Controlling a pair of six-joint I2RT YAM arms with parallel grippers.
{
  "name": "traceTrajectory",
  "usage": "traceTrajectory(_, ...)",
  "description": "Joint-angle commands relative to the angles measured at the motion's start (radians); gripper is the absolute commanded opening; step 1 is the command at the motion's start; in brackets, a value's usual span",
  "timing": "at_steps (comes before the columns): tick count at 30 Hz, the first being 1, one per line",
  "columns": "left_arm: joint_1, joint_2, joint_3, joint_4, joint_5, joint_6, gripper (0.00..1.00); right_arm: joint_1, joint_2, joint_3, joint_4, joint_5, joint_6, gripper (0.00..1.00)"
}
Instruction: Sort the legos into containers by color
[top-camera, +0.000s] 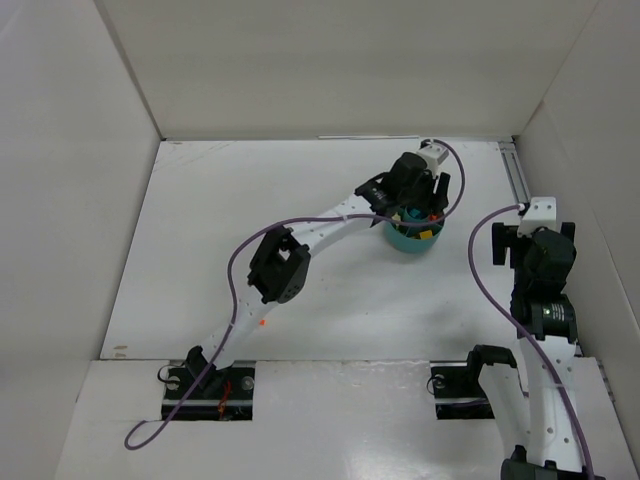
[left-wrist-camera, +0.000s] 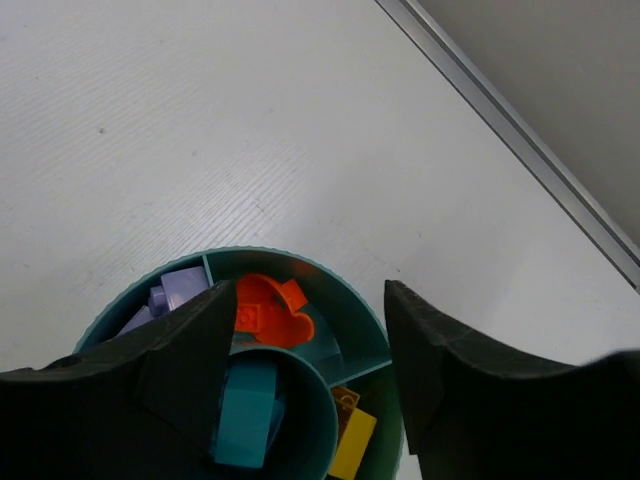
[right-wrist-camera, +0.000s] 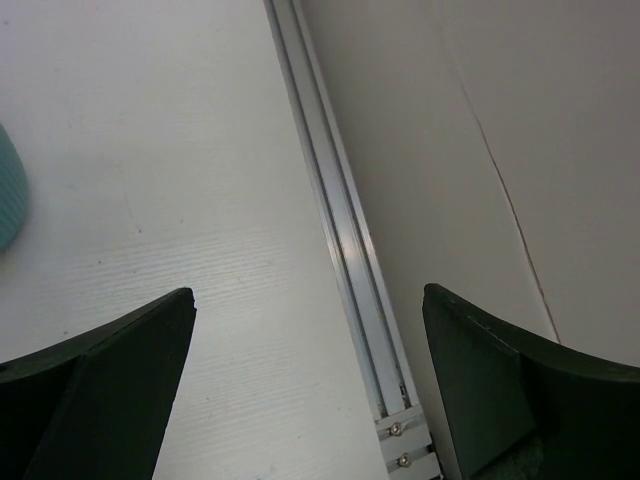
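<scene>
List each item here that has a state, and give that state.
Cup: upright, holding bricks in separate sections.
Orange bricks: in one section.
Purple brick: in the neighbouring section.
Teal brick: in the middle section.
Yellow brick: in another outer section.
Left jaws: open, empty, above cup.
Right jaws: open, empty.

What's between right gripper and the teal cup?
Bare table up to the teal cup in right wrist view; top view adds a purple cable looping across.

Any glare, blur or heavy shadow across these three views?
Top view: even soft light, cup small but sharp. Left wrist: bricks crisp, near fingers dark and featureless. Right wrist: slight sheen on the rail, fingers likewise nearly black.
</scene>
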Motion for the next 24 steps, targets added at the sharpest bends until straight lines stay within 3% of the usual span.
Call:
traceTrajectory(1, 0.025, -0.150, 0.007, 0.047, 0.043, -0.022, 0.58, -0.007, 0.007, 0.001, 0.077, -0.078, -0.039, 1.00)
traceTrajectory(7, 0.125, -0.316, -0.094, -0.006, 0.006, -0.036, 0.87, 0.008, 0.096, 0.001, 0.209, -0.516, -0.205, 1.00)
traceTrajectory(11, 0.160, -0.567, -0.353, -0.097, -0.184, -0.085, 0.92, 0.169, 0.176, 0.038, 0.209, -0.522, -0.263, 1.00)
traceTrajectory(14, 0.203, -0.727, -0.556, -0.148, -0.304, -0.178, 0.99, 0.371, 0.246, 0.061, 0.221, -0.470, -0.301, 1.00)
traceTrajectory(15, 0.232, -0.847, -0.707, -0.157, -0.327, -0.252, 0.99, 0.478, 0.268, 0.070, 0.230, -0.454, -0.301, 1.00)
traceTrajectory(18, 0.259, -1.093, -0.980, -0.237, -0.463, -0.373, 1.00, 0.636, 0.361, 0.070, 0.281, -0.445, -0.311, 1.00)
traceTrajectory(20, 0.271, -1.210, -1.097, -0.293, -0.569, -0.495, 1.00, 0.799, 0.462, 0.070, 0.359, -0.454, -0.311, 0.99)
traceTrajectory(24, 0.289, -1.445, -1.289, -0.480, -0.614, -0.649, 1.00, 1.049, 0.668, 0.083, 0.530, -0.467, -0.331, 0.95)
